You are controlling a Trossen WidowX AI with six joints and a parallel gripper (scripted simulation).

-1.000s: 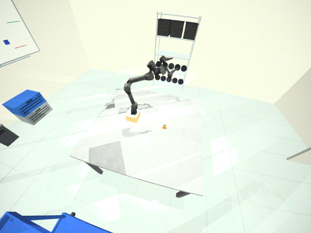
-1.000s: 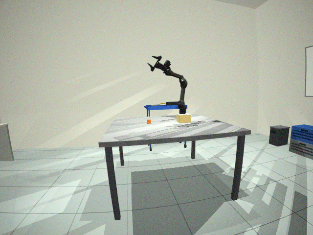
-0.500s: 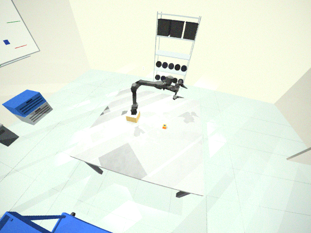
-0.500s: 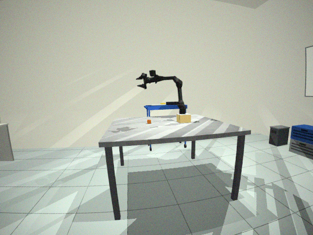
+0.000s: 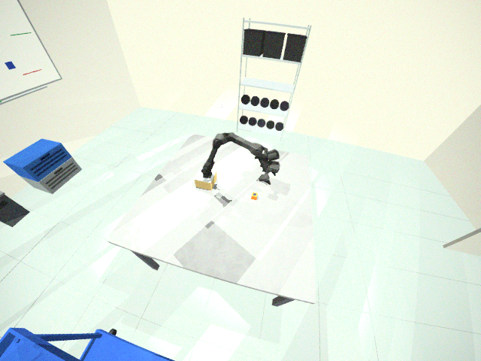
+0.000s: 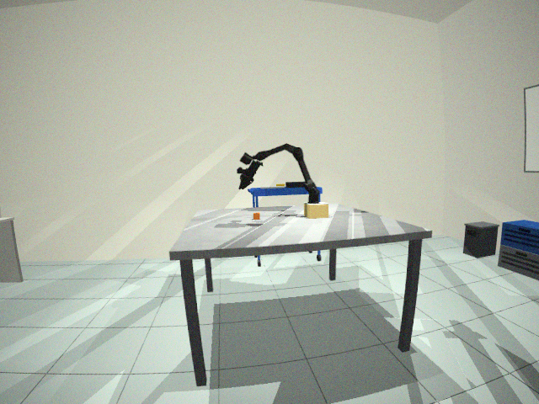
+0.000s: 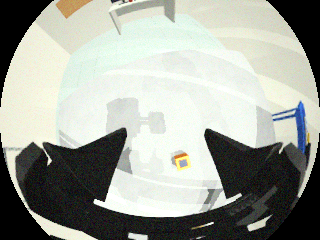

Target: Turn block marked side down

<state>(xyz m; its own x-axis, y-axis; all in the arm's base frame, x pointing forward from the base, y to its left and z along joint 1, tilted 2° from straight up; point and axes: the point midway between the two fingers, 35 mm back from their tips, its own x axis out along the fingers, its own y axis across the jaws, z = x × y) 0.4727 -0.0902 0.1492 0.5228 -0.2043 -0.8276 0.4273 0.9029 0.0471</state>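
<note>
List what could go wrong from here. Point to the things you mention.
- The gripper (image 5: pixel 270 174) (image 6: pixel 243 178) (image 7: pixel 166 132) is open above the block (image 5: pixel 254 195) (image 6: pixel 256 215) (image 7: pixel 182 161), which sits right of centre between the fingers in the wrist view; one finger might clip it.
- The marked side faces up, so a weak grip could let it slip mid-turn.

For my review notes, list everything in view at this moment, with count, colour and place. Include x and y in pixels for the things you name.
block (image 5: pixel 254 195) (image 6: pixel 256 215) (image 7: pixel 183 162): one, orange with a yellow-rimmed blue-grey top mark, on the table
table (image 5: pixel 287 268) (image 6: pixel 300 248) (image 7: pixel 225 70): one, pale grey top, dark legs, mid-room
shelf rack (image 5: pixel 267 84): one, light grey, by the wall
boxes (image 5: pixel 273 44): three, black, top of the rack
round objects (image 5: pixel 264 102): ten, black, two lower rack rows
drawer units: blue over grey (image 5: pixel 46 155) (image 6: pixel 522 232), dark grey (image 5: pixel 13 210) (image 6: pixel 480 239), on the floor
whiteboard (image 5: pixel 27 47) (image 6: pixel 532 130): one, white, wall
arm (image 5: pixel 243 143) (image 6: pixel 303 162): one, black, on a tan base
gripper (image 5: pixel 271 172) (image 6: pixel 244 178) (image 7: pixel 166 132): one, black, open above the table
</note>
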